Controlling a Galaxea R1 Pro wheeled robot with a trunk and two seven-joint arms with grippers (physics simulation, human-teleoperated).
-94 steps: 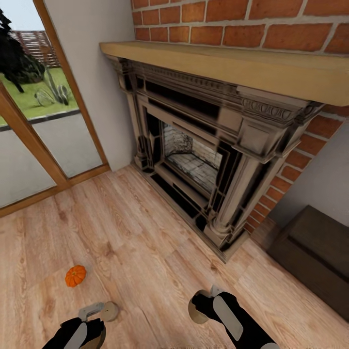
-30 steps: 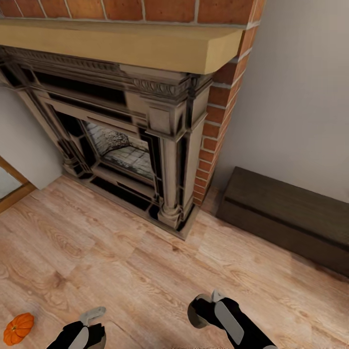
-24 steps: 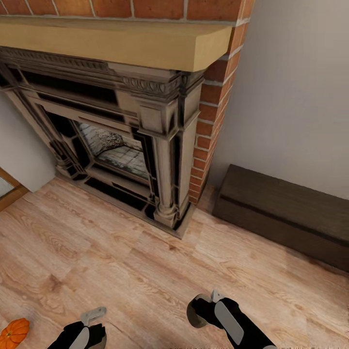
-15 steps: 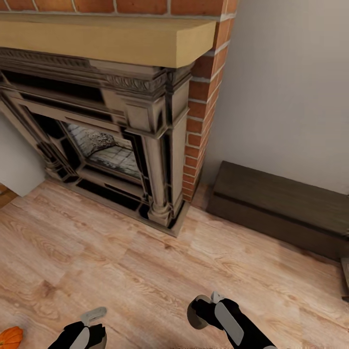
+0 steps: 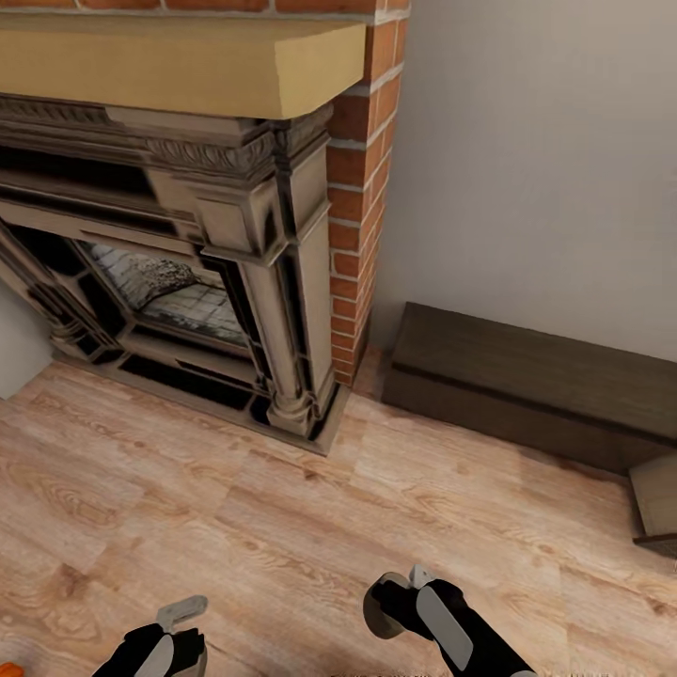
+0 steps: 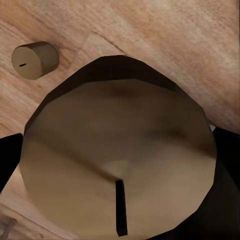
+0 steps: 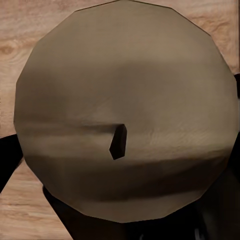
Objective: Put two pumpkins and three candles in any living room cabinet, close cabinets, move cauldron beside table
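Observation:
My left gripper (image 5: pixel 172 632) sits at the bottom left of the head view. In the left wrist view it is shut on a tan-brown candle (image 6: pixel 120 150) with a dark wick. Another candle (image 6: pixel 35 60) stands on the wood floor beyond it. Bottom centre, my right gripper (image 5: pixel 397 598) is shut on a second held candle (image 5: pixel 379 609), which shows large in the right wrist view as the candle (image 7: pixel 125 115). The long, low dark brown cabinet (image 5: pixel 527 381) stands against the white wall at the right, well ahead of both grippers. An orange sliver (image 5: pixel 6 670) at the bottom left corner is a pumpkin's edge.
A dark carved fireplace (image 5: pixel 188 282) with a tan mantel (image 5: pixel 179 66) and a brick column (image 5: pixel 355 188) fills the left. A light tan panel (image 5: pixel 654 496) sticks out over the floor at the right edge, by the cabinet. Bare wood floor (image 5: pixel 310 508) lies between me and the cabinet.
The whole view has swung right, so the camera moved: fireplace and pumpkin slid left, and more of the cabinet shows. Both grippers keep their place in the view and their candles.

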